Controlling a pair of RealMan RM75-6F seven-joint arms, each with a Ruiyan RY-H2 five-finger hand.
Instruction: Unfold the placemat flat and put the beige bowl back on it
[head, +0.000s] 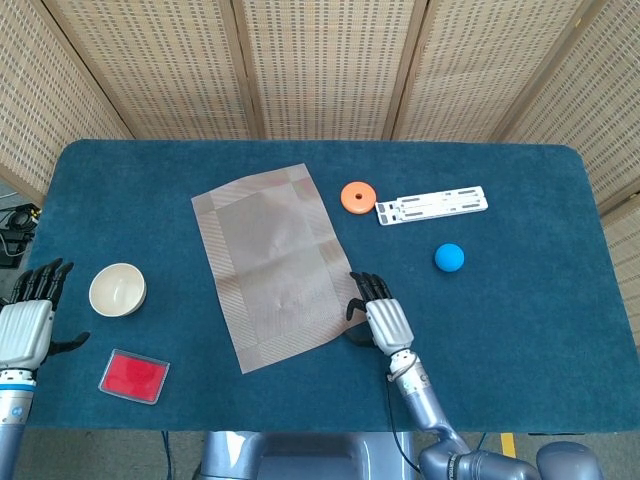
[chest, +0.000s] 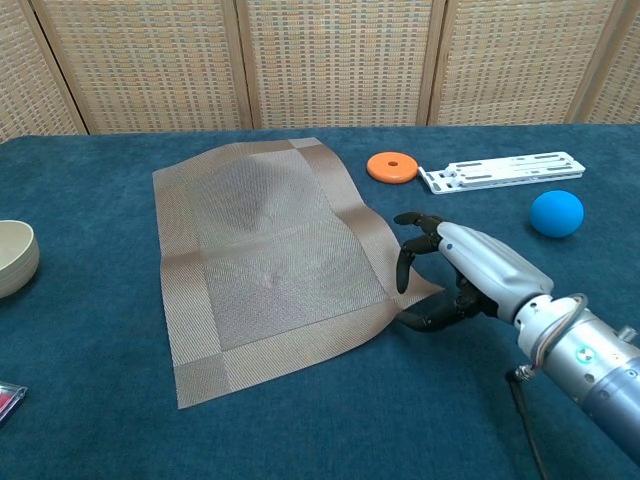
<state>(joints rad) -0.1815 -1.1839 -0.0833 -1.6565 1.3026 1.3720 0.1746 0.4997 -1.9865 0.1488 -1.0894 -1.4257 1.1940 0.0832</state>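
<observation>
placemat (chest: 262, 262) unfolded; right hand (chest: 470, 272) pinches its near-right corner | beige bowl (chest: 16, 257) far left

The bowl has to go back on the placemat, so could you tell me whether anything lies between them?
Nothing visible does: only bare tablecloth separates the bowl from the placemat.

Right robot hand (chest: 455, 275), palm down with fingers curled, pinches a thin edge between thumb and fingers. Left robot hand (head: 25, 325), fingers apart, holds nothing.
</observation>
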